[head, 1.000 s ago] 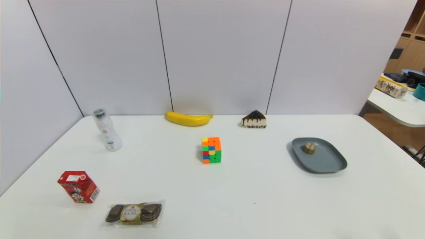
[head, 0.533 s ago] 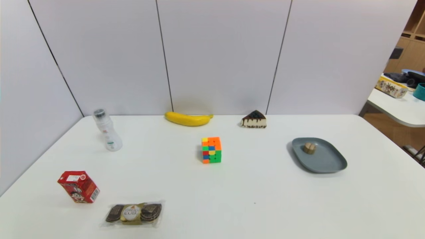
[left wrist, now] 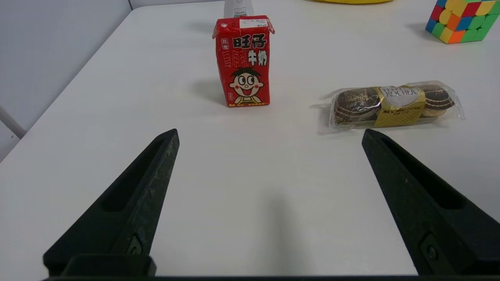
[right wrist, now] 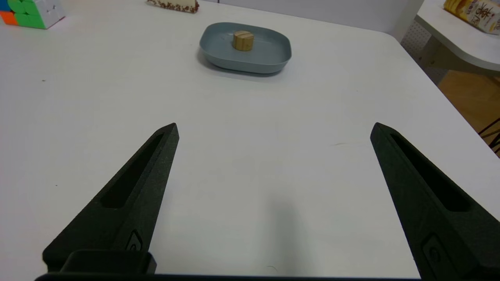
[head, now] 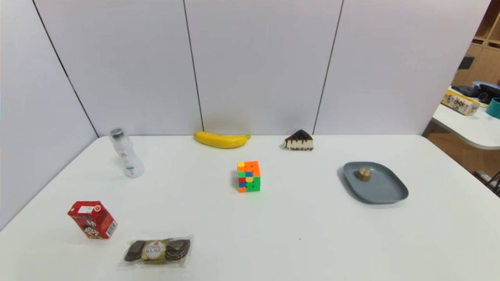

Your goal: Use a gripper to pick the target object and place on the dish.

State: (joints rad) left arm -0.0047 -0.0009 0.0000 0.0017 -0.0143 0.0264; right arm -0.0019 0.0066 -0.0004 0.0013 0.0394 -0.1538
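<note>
The white surface (head: pixel 273 218) fills the head view; my arms are out of it. The dish (head: pixel 384 191) lies at right of centre, and the target object (head: pixel 363 174) already rests on its upper-left part. My right gripper (right wrist: pixel 273 128) and left gripper (left wrist: pixel 269 134) hang low, jaws spread wide, holding nothing. I judge the placing done; next, I should only stay parked.
</note>
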